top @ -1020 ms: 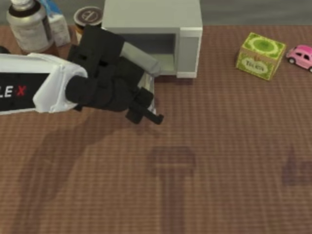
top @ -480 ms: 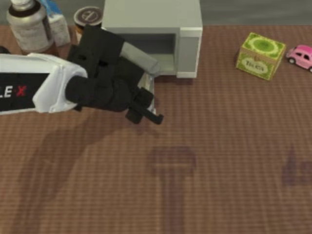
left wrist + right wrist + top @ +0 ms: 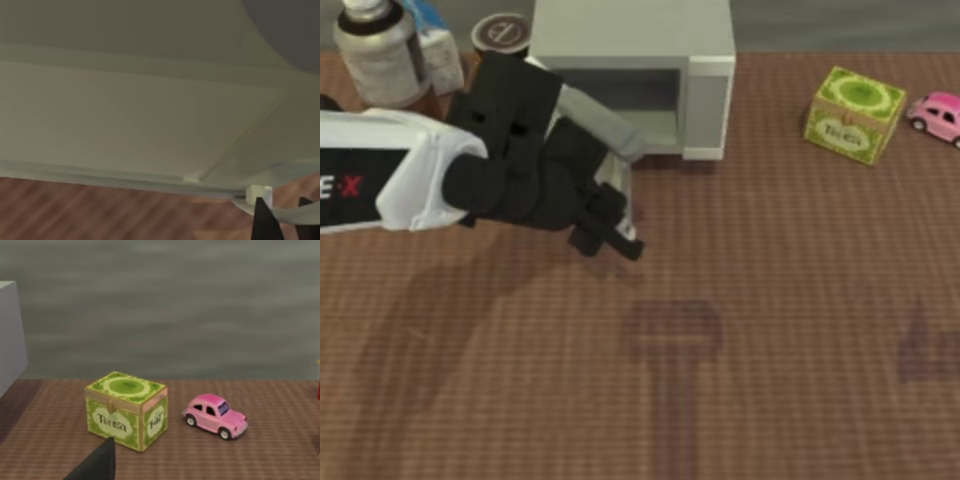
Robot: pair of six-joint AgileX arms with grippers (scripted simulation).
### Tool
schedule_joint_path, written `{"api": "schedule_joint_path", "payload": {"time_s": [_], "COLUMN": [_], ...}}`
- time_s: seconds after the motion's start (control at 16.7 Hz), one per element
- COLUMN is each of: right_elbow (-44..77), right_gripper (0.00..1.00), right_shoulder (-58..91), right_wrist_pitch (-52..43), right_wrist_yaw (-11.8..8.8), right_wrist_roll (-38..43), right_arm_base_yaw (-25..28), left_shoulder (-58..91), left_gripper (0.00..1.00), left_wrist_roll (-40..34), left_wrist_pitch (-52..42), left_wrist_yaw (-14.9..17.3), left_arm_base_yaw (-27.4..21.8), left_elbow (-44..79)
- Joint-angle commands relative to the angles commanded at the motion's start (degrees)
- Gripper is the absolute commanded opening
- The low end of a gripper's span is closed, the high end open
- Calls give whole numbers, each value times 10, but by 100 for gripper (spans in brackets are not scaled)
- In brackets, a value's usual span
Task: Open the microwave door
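Microwave point(image 3: 632, 40) sits at the back of the table point(image 3: 770, 300), a bit left of the middle, and its inside is showing. Its door point(image 3: 605, 118) is swung out to the front and left, partly hidden under the left arm. That arm reaches in from the left side, and the left claw point(image 3: 620, 225) is at the door's outer edge, just in front of the oven. In the left wrist view the door point(image 3: 150, 125) fills most of the picture, and two dark fingertips point(image 3: 262, 220) stand close together by the small white handle end point(image 3: 259, 192). I cannot tell for sure if they pinch it. The right claw shows only as one dark fingertip point(image 3: 102, 462) in its own wrist view, so I cannot tell if it is open. A green tea box point(image 3: 853, 113) and a pink toy car point(image 3: 935, 115) sit well to the right of the oven. Bottles point(image 3: 380, 50) and a brown jar point(image 3: 502, 35) stand at the back left.
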Motion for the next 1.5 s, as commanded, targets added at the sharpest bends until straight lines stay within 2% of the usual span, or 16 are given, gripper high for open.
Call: {"api": "schedule_joint_path", "payload": {"time_s": [1.5], "right_elbow": [0], "right_gripper": [100], "right_shoulder": [0], "right_wrist_pitch": [0], "right_wrist_yaw": [0], "right_wrist_roll": [0], "right_arm_base_yaw": [0], "left_shoulder": [-1], "left_gripper": [0], "left_wrist_roll": [9], "left_wrist_pitch": [-2], "left_wrist_yaw": [6], "left_arm_base_yaw": [5], "left_elbow": [-3]}}
